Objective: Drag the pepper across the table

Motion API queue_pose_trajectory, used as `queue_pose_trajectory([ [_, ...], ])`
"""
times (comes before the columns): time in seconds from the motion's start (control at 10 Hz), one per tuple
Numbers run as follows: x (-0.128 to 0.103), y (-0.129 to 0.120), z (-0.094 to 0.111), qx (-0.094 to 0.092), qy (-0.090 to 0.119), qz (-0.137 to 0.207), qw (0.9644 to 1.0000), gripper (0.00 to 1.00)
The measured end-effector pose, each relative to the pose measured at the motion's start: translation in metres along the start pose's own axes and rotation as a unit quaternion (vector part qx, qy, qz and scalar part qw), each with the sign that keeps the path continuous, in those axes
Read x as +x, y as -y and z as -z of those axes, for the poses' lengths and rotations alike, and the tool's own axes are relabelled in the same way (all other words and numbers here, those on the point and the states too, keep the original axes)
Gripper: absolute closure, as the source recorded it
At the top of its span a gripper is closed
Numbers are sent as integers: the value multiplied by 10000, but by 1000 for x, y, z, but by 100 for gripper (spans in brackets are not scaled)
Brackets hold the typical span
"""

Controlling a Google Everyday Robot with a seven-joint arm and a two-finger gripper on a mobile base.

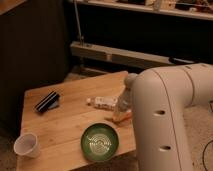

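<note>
The single camera looks down from high up, close behind the robot's white arm, which fills the lower right foreground. It faces forward and leftward over the worktop, seen nearly whole and skewed, with dark shelving beyond. The gripper sits mid-frame, low over the worktop's right part.
</note>
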Motion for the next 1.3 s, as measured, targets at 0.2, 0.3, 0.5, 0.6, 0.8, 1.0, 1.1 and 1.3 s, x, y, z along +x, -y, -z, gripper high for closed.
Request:
queue_pose_trajectory([
  [0.2,0,0,1,-2,0,3,10000,89],
  [0.3,0,0,1,-7,2,2,10000,89],
  [0.5,8,-4,2,72,98,-60,9999,89],
  [0.6,16,-8,4,136,164,-106,9997,89],
  [0.8,16,-8,6,134,150,-106,9997,89],
  [1.0,15,-8,7,129,148,-98,9998,89],
  [1.1,16,-9,7,125,150,-102,9998,89],
  [1.3,26,-14,8,215,258,-167,9993,89],
])
